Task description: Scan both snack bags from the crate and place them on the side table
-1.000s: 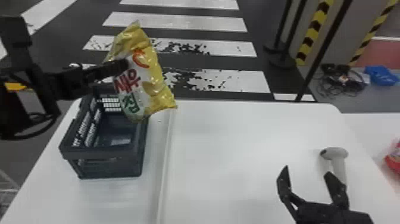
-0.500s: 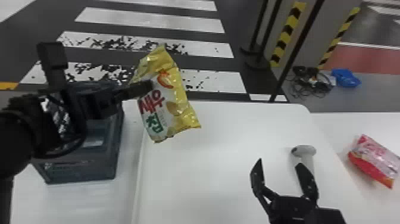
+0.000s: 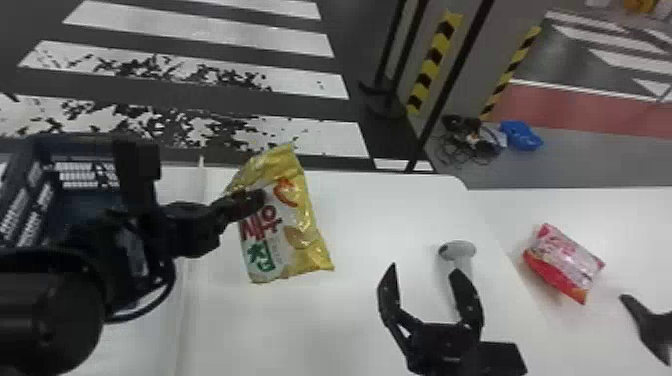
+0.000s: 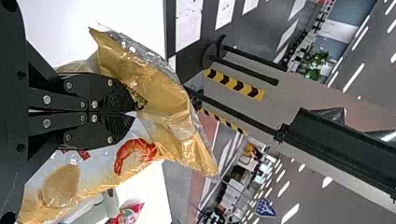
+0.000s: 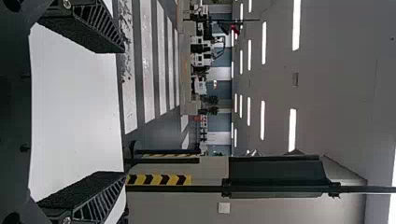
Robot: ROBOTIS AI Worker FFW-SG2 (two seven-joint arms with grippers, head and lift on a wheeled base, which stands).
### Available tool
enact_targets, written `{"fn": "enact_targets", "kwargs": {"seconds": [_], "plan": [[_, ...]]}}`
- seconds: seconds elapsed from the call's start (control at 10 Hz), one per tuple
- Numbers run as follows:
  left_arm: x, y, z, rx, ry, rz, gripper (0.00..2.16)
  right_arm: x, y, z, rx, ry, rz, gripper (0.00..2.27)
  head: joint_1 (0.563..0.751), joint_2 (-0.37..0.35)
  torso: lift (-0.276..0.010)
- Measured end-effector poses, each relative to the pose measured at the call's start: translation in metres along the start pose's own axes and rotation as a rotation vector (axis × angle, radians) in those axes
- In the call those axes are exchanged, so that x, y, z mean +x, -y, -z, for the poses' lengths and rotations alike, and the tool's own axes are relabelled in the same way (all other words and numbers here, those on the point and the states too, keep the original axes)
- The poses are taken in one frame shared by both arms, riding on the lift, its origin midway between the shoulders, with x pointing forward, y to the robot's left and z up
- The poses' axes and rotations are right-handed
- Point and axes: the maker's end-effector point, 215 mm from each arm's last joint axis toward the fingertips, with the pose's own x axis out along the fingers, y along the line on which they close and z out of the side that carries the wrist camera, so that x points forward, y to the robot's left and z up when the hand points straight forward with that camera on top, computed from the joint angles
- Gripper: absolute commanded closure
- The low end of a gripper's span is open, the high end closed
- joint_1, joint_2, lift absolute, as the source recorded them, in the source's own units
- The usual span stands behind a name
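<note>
My left gripper (image 3: 252, 201) is shut on the upper part of the yellow snack bag (image 3: 300, 235), which hangs printed side out above the white table. In the left wrist view the left gripper (image 4: 133, 113) pinches the bag (image 4: 163, 107) between its fingertips. My right gripper (image 3: 422, 272) stands open at the lower right of the head view, holding nothing; its fingers are wide apart in the right wrist view, where the gripper (image 5: 123, 112) shows too. Just behind it is the grey-white scanner (image 3: 457, 250). The red-pink snack bag (image 3: 565, 262) lies on the side table (image 3: 625, 215). At the left is the dark crate (image 3: 75, 140), partly behind the left arm.
The white main table (image 3: 370, 210) spans the middle, with a raised strip (image 3: 187, 300) between crate and bag. A dark object (image 3: 650, 325) pokes in at the right edge. Black poles, cables (image 3: 467, 140) and a blue item (image 3: 520, 135) are beyond the tables.
The head view has turned to the right, bringing the red-pink bag fully into sight. My left gripper has carried the yellow bag rightward, away from the crate. The right gripper remains open.
</note>
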Motion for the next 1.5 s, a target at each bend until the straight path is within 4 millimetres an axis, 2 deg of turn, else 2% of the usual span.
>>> {"fn": "enact_targets", "kwargs": {"seconds": [0.2,0.4,0.6,0.7,0.8,0.9,1.1,1.2,1.3,1.4,1.5], "plan": [[0.024,0.022,0.033,0.019,-0.002,0.004,2.14,0.000,0.001,-0.001,-0.001,0.002,0.001,0.05,0.695,-0.350,-0.095],[0.042,0.041,0.062,0.037,-0.013,0.007,2.14,0.000,0.003,-0.002,0.001,0.002,0.005,0.05,0.695,-0.350,-0.095],[0.055,0.054,0.104,0.022,-0.069,0.020,2.14,0.000,0.003,-0.002,0.004,0.002,0.006,0.05,0.695,-0.350,-0.095],[0.060,0.058,0.122,0.019,-0.094,0.022,1.96,0.000,0.003,-0.001,0.005,0.001,0.006,0.05,0.695,-0.350,-0.095],[0.064,0.060,0.133,0.022,-0.109,0.028,0.84,0.001,0.003,-0.001,0.006,0.000,0.007,0.05,0.695,-0.350,-0.095],[0.066,0.061,0.133,0.031,-0.101,0.036,0.00,0.001,0.004,-0.001,0.006,-0.001,0.007,0.05,0.695,-0.350,-0.095],[0.068,0.064,0.112,0.082,-0.057,0.041,0.03,0.001,0.004,0.001,0.006,-0.008,0.007,0.05,0.695,-0.350,-0.095],[0.066,0.071,0.088,0.105,-0.016,0.052,0.03,0.001,0.004,0.002,0.006,-0.009,0.007,0.06,0.695,-0.350,-0.095],[0.061,0.083,0.057,0.151,0.040,0.062,0.03,0.000,0.004,0.002,0.006,-0.010,0.007,0.06,0.695,-0.350,-0.095],[0.052,0.095,0.028,0.198,0.094,0.065,0.03,0.000,0.005,0.002,0.006,-0.011,0.007,0.06,0.695,-0.350,-0.095],[0.036,0.097,0.005,0.253,0.136,0.047,0.03,0.000,0.005,0.003,0.006,-0.011,0.007,0.05,0.695,-0.350,-0.095]]}}
